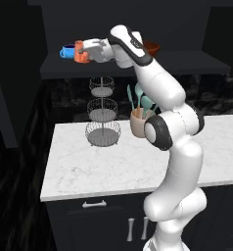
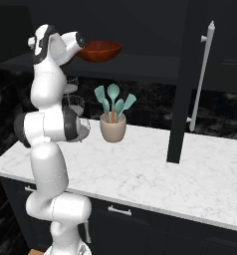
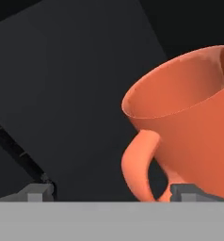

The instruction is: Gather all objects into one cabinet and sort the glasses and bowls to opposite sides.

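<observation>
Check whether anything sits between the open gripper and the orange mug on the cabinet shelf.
Nothing visible does. In the hand view the orange mug with a handle sits right ahead of the gripper, handle between the open fingertips. In the left base view the squat blue cup stands beyond it.

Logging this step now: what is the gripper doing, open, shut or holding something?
Gripper: open, jaws wide at the orange mug on the cabinet shelf, not gripping it.
</observation>
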Controlling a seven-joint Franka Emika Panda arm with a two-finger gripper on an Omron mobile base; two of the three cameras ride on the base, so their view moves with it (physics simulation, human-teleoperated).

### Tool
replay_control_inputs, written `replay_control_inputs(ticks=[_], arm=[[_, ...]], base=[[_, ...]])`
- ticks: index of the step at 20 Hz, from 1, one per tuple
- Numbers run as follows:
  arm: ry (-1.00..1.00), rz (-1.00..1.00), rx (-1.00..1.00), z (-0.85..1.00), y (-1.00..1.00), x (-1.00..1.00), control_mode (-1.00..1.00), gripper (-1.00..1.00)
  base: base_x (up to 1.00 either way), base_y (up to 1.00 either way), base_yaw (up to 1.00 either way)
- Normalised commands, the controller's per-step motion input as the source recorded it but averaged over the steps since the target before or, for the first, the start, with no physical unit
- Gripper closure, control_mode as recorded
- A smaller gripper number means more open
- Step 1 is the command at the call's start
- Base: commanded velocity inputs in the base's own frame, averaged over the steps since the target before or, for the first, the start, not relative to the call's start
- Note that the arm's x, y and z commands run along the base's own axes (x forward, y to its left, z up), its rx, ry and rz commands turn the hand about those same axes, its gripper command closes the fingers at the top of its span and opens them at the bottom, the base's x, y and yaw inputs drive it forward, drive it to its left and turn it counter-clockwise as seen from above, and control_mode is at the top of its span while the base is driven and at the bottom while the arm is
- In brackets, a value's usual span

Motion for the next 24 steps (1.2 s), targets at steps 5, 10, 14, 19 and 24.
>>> replay_control_inputs(ticks=[5, 10, 14, 19, 24], arm=[[-0.09, -0.11, 0.01, -0.02, 0.09, 0.00, -1.00, -1.00], [0.00, -0.01, 0.00, 0.02, 0.06, -0.08, -1.00, -1.00], [0.03, -0.11, 0.00, 0.02, 0.00, -0.19, -1.00, -1.00], [0.01, -0.23, -0.02, 0.03, 0.00, -0.09, -1.00, -1.00], [0.00, -0.23, -0.04, 0.13, 0.00, -0.18, -1.00, -1.00]], base=[[0.00, 0.00, 0.00], [0.00, 0.00, 0.00], [0.00, 0.00, 0.00], [0.00, 0.00, 0.00], [0.00, 0.00, 0.00]])
